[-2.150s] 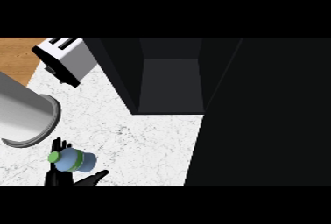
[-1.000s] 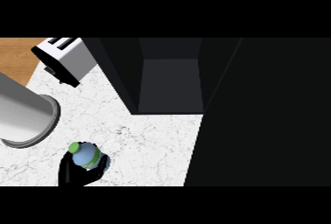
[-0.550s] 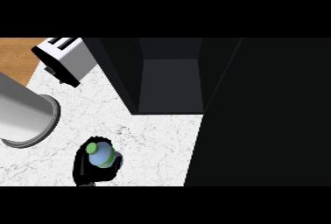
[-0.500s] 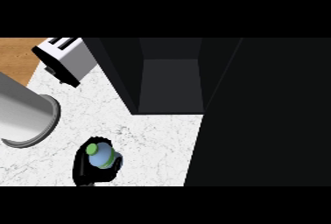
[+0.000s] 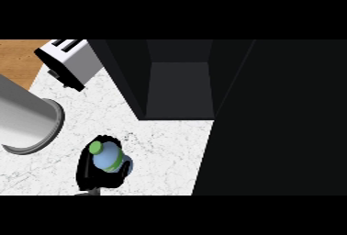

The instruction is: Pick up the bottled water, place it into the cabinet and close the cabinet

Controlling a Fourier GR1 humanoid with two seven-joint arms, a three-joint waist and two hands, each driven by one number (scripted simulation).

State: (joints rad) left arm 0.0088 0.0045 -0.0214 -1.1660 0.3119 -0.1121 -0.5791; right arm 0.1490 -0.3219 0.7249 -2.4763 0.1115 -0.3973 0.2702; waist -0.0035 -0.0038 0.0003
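Left hand (image 5: 92, 172) curled around the water bottle (image 5: 107, 157), held over the counter (image 5: 163, 151) near its lower edge. Right hand not visible. Cabinet (image 5: 180, 87) stands open, nothing visible inside. Pick-up looks done; carrying the bottle in and closing remain

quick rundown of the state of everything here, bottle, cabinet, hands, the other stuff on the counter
water bottle: green cap on, held in the hand above the counter, not yet in the cabinet
left hand: fingers curled round the bottle
right hand: not in view
cabinet: open, dark inside, nothing to be seen in it
toaster: standing at the counter's back left, slots look empty
metal pot: standing at the left edge, partly cut off by the view
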